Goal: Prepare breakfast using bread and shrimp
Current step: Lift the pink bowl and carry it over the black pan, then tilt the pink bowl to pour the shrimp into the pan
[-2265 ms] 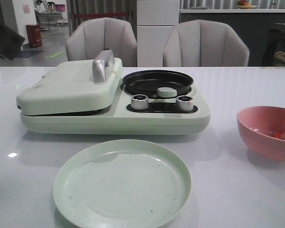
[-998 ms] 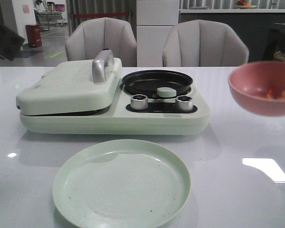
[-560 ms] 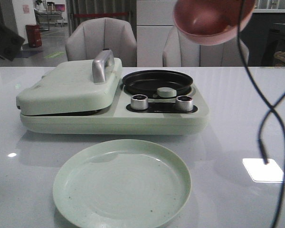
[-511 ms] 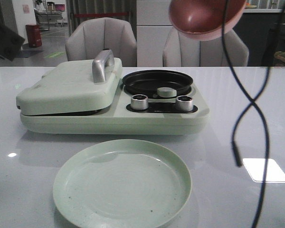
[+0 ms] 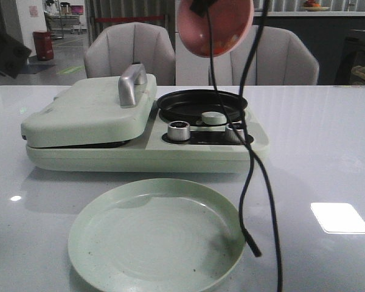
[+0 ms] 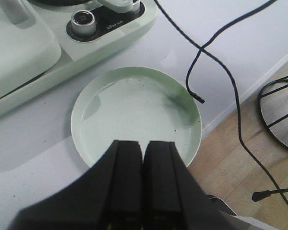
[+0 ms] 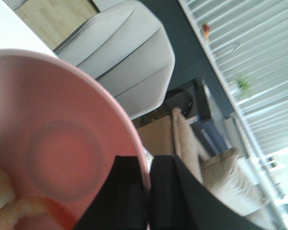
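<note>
right gripper [image 7: 148, 191] clamped on pink bowl [image 5: 214, 27] rim, tipped above black pan [image 5: 201, 104] | shrimp [image 5: 231, 40] small, slippery, loose inside | left gripper [image 6: 143, 179] closed, empty

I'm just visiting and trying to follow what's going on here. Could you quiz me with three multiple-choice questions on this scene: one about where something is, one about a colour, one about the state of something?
1. Where is the pink bowl?
A. On the table beside the cooker
B. Held up in the air above the black pan
C. On the green plate

2. What colour is the plate at the front of the table?
A. Pale green
B. Pink
C. Black

3. How is the cooker's lid, the one with the metal handle?
A. Taken off
B. Flipped fully open
C. Lowered over its base

Answers:
1 B: the front view shows it tilted high over the pan, and the right wrist view shows the right claw gripping its rim.
2 A: both the front and left wrist views show it pale green.
3 C: it lies down on the cooker.
</note>
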Robot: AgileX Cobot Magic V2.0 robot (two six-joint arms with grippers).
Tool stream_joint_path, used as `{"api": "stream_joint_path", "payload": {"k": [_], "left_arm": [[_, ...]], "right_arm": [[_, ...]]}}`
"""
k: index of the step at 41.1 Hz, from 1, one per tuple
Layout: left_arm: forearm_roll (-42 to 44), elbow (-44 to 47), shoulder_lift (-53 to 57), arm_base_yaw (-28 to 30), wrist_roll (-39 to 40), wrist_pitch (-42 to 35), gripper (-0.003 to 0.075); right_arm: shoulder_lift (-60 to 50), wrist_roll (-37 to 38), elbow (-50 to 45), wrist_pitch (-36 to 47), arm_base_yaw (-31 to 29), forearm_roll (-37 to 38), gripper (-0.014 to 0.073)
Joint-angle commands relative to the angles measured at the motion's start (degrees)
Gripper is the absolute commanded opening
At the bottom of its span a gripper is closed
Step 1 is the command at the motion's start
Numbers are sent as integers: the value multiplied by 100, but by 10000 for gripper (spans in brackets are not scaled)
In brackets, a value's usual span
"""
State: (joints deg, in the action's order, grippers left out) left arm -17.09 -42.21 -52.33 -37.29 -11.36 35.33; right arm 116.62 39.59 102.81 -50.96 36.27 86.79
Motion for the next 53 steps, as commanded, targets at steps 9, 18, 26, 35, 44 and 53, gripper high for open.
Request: {"api": "stream_joint_path", "payload": {"k": [9,18,26,35,44,53], "left_arm": [[-76,-172,77,-40,47,-410,101],[-76,-172,77,-40,47,-444,101],[-76,-172,77,-40,47,-532,101],[-76,-172,77,-40,47,-615,101],[-76,-172,77,-40,47,-644,101],[-76,-172,77,-40,47,-668,101]], "right_arm": [[-11,385,285,-679,59,1701,45],[-44,401,285,-846,165,1701,45],[-46,222,364,-831,199,1701,45],[-45,-141,789,-794,199,1701,45],[-39,-521,1018,-791,204,1701,45],[249,-565,1010,-785,204,1701,45]]}}
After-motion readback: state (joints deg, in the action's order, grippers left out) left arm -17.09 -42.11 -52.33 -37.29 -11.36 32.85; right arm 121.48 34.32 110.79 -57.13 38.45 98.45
